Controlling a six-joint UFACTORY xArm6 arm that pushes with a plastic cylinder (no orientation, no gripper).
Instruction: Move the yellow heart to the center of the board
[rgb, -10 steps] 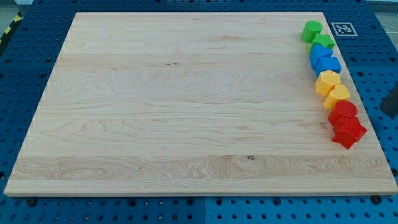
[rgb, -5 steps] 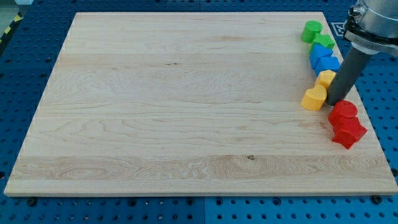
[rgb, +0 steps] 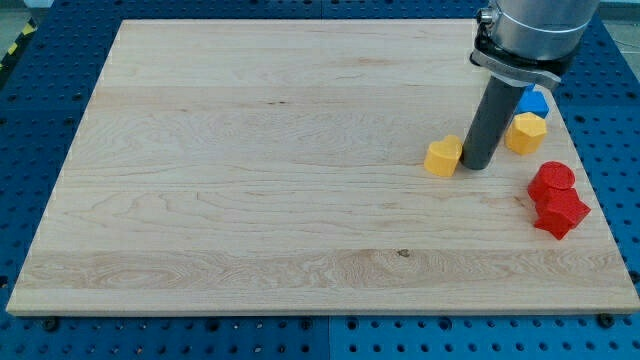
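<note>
The yellow heart (rgb: 443, 157) lies on the wooden board (rgb: 300, 170), right of the middle. My tip (rgb: 476, 165) stands on the board touching the heart's right side. A second yellow block, a hexagon (rgb: 526, 132), sits to the right of the rod. A blue block (rgb: 534, 101) shows partly behind the arm. The green blocks are hidden behind the arm.
A red round block (rgb: 552, 181) and a red star (rgb: 561, 213) sit near the board's right edge, below the yellow hexagon. The board lies on a blue pegboard table (rgb: 40, 120).
The rod has moved left across the board, pushing the yellow heart left, away from the column of blocks at the right edge. The other blocks have stayed put.
</note>
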